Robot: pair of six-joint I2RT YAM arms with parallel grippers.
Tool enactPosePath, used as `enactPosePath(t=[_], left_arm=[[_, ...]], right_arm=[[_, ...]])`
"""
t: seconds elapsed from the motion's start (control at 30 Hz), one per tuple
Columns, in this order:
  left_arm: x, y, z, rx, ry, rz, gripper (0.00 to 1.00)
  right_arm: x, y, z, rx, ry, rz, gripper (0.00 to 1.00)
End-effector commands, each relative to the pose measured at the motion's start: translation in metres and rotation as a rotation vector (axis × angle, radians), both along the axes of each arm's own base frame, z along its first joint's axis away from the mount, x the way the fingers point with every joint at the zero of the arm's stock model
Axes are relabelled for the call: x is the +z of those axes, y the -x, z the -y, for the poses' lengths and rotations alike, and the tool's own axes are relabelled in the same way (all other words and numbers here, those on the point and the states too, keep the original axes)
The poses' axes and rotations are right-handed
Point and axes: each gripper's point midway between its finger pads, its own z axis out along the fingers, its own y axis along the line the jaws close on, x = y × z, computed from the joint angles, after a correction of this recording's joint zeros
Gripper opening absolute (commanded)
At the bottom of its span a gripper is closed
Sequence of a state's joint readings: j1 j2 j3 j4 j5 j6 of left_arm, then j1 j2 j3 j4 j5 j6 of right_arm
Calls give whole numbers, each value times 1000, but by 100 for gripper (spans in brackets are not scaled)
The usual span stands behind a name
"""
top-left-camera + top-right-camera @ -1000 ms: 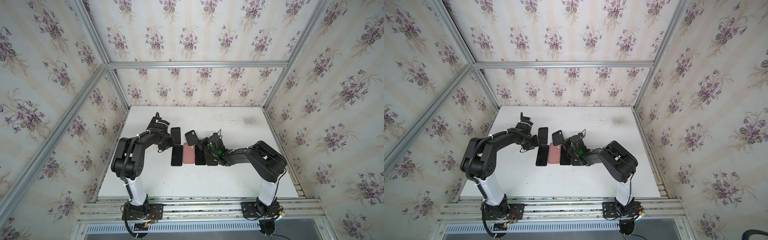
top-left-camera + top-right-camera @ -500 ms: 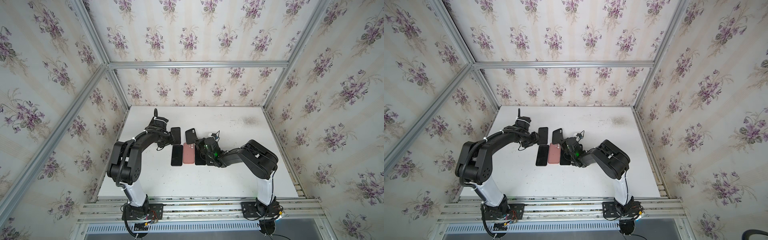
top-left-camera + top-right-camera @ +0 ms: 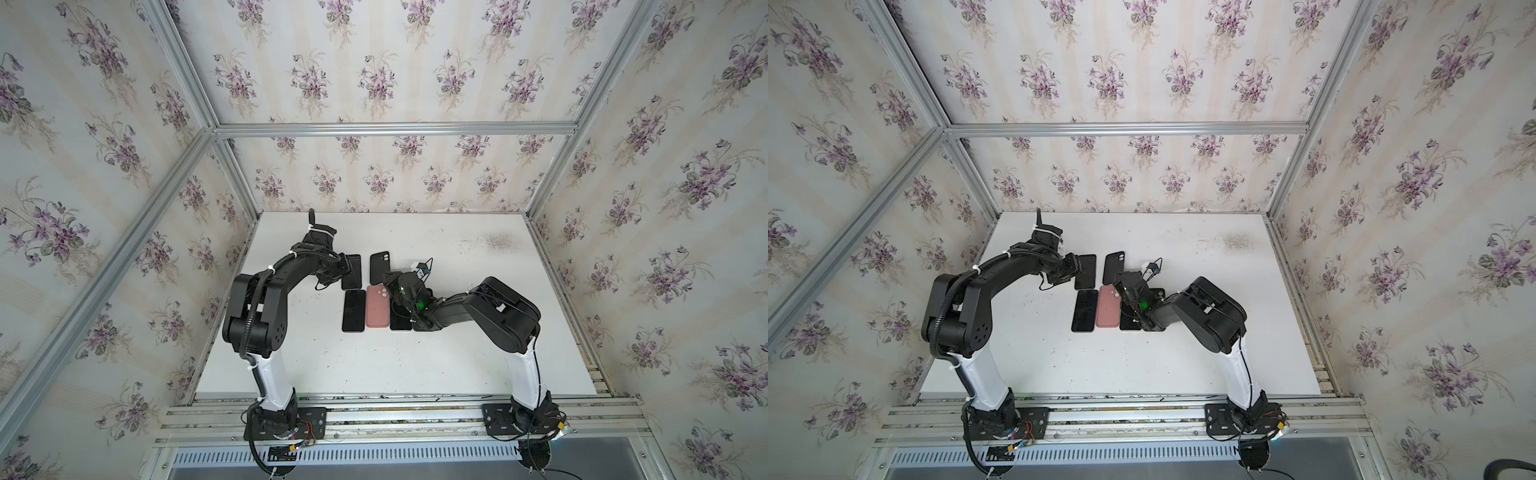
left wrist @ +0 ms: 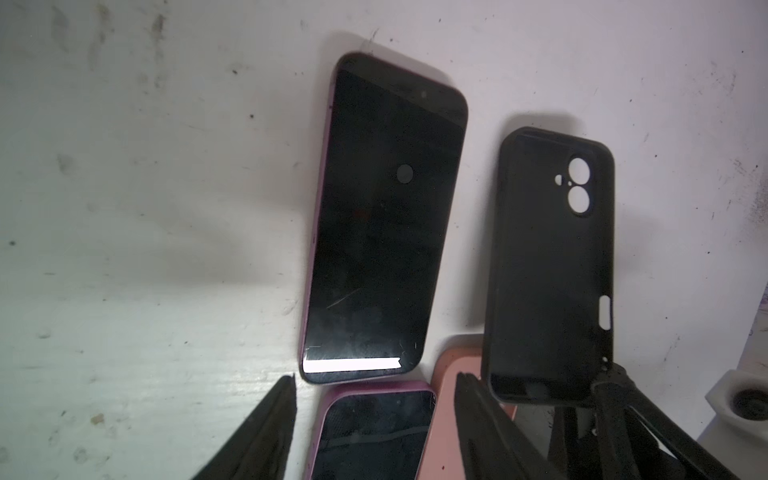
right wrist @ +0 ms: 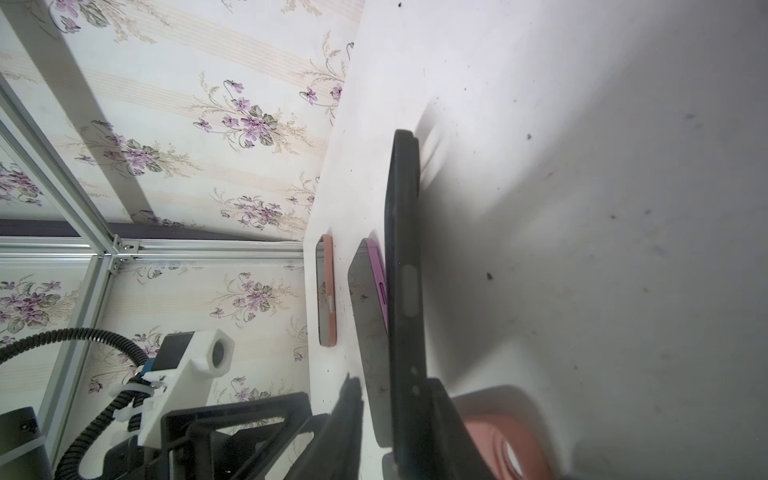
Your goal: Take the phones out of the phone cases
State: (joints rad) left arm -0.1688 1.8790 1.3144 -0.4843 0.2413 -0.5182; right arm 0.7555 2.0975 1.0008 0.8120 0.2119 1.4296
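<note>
Lying screen-up on the white table (image 3: 415,365), the phone (image 4: 382,216) shows a purple rim around its dark glass and is bare, outside any cover. Just beside it, with a strip of table between them, the black phone case (image 4: 548,266) lies empty with its hollow side up, and the table shows through its two round camera holes. In both top views the two lie side by side in the far row, the phone (image 3: 351,272) on the left and the case (image 3: 379,267) on the right.

The left gripper (image 4: 374,380) hangs at the near end of the phone with its fingers (image 4: 270,436) spread, holding nothing. The right gripper (image 5: 395,380) straddles the near end of the case (image 5: 405,249). One finger (image 5: 440,415) lies along the case. The other finger stands clear of it with a gap showing, so the jaws are parted, not pinching.

Nearer the robot bases lies a second row: another purple-rimmed phone (image 3: 353,311) screen-up, then a pink case (image 3: 377,306) hollow side up with its camera cut-out toward the far row, then a dark phone (image 3: 401,320) partly hidden under the right arm.
</note>
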Motion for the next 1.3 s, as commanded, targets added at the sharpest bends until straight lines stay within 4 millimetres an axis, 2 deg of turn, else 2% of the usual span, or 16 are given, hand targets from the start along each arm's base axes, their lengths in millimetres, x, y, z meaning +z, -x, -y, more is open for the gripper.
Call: enactPosePath(t=[0.0,0.1,0.23,0.37,0.47,0.53,0.7,0.93,1.0,1.27], left_arm=[[5,-7,1,2,20,19,63],[7,-9,-1,8,24,27,64],[4,-11,-3,10,22,25,65],[-1,-13,-4,13,25,24,65],[-3,-15,-2,2,37,24,65],[-2,-16,1,-3,49,29,65],[-2,-17,3,-13,61,38,65],[-6,-16,2,-17,59,37,65],[-7,-16,3,-23,63,38,65],[-7,-18,11,-51,100,53,65]], right_arm=[[2,-3,-4,31,6,-2,36],[-2,0,-2,61,26,-39,44],[2,5,-6,128,30,-56,51],[9,13,-2,194,112,-72,66],[14,19,-3,265,146,-102,84],[17,23,0,302,182,-118,86],[16,28,15,398,371,-158,80],[1,15,29,546,629,-217,63],[-8,12,33,565,658,-237,59],[-21,-5,25,596,698,-222,40]])
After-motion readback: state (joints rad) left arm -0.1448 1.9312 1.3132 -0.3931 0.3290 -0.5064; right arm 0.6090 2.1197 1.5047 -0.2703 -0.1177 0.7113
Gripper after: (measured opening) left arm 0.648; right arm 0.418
